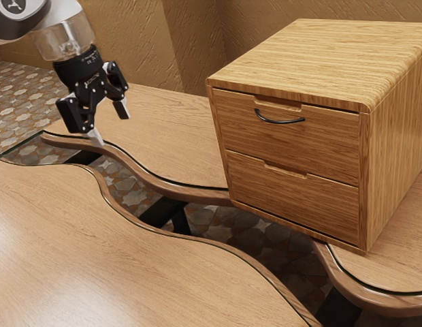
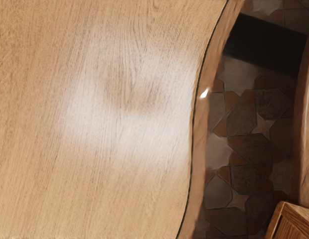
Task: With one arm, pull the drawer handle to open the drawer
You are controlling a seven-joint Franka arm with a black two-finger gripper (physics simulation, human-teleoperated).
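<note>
Over the wavy light-wood tabletop [image 1: 163,136], the black two-finger gripper [image 1: 109,122] hangs, fingers spread. Patterned stone-tile floor [image 2: 244,149] peeks through the gap, rough tan wall [image 1: 143,41] behind.

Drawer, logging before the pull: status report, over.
Gripper open, empty, above the table, well short of the cabinet. Top drawer shut, handle untouched. Nothing seen between gripper and handle.

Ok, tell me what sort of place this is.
Probably a furnished room in a home or office, rendered in a simulator. A wavy-edged wooden table carries a two-drawer cabinet. There is a patterned tiled floor and rough tan walls behind.
</note>
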